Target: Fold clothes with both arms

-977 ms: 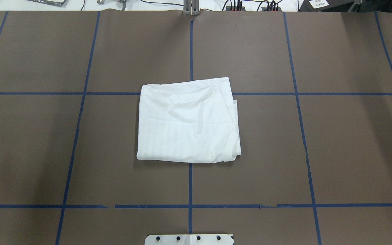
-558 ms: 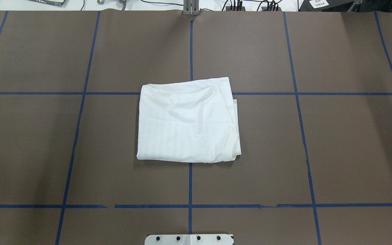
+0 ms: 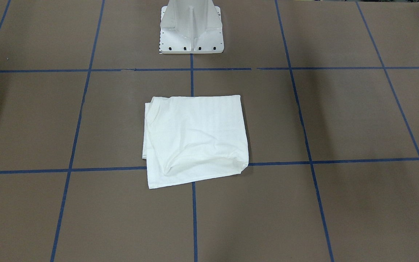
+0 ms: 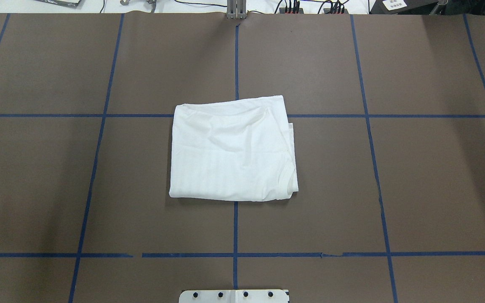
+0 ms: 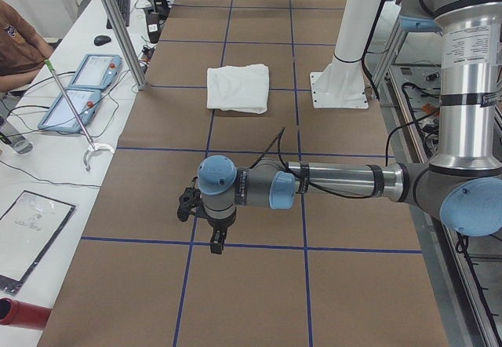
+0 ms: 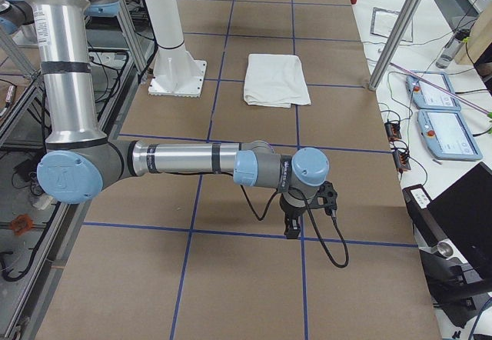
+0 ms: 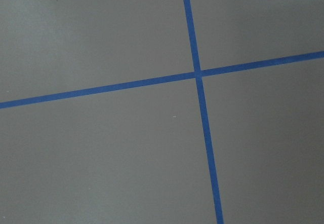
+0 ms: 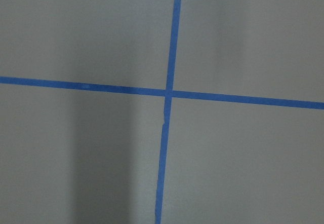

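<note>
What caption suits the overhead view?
Folded white shirt lying flat on the brown table, covering a crossing of blue tape.

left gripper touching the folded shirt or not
Apart. Exterior left view shows the left gripper hanging well short of the T-shirt, brown table plain between them.

Holds the left arm (image 5: 337, 180) with the upper link upright, the forearm level and the wrist turned down, so that the left gripper (image 5: 216, 246) points straight down. Poses the right arm (image 6: 184, 158) likewise, with the right gripper (image 6: 292, 231) pointing down. Gives no clear sight of how either gripper's jaws stand.
</note>
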Available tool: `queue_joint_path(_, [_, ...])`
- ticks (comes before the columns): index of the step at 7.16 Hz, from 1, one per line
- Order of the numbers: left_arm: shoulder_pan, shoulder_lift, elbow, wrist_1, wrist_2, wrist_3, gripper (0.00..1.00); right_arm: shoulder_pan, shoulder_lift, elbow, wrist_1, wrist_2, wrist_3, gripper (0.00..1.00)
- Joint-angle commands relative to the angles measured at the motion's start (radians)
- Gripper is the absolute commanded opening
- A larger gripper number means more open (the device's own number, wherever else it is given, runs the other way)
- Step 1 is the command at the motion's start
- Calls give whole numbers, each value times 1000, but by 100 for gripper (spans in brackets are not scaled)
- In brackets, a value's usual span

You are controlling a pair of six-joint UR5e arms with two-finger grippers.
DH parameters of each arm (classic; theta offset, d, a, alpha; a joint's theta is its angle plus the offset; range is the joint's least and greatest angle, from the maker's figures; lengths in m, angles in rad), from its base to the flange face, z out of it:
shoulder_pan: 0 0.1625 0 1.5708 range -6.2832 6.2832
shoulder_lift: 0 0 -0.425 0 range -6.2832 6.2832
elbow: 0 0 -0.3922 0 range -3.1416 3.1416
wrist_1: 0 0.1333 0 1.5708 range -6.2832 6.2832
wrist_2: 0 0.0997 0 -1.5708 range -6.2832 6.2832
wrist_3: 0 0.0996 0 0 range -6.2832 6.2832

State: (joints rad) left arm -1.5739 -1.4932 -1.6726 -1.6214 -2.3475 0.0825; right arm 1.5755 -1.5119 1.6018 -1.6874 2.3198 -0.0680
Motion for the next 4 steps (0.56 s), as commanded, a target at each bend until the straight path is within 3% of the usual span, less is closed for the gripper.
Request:
queue_joint_path(1, [0,1,-1,-2,5,0,99,3,-54,119,-5,-14,185,100])
queue_joint_path(4, [0,1,-3,-5,8,2,99,3,-67,81,3,9,178,100])
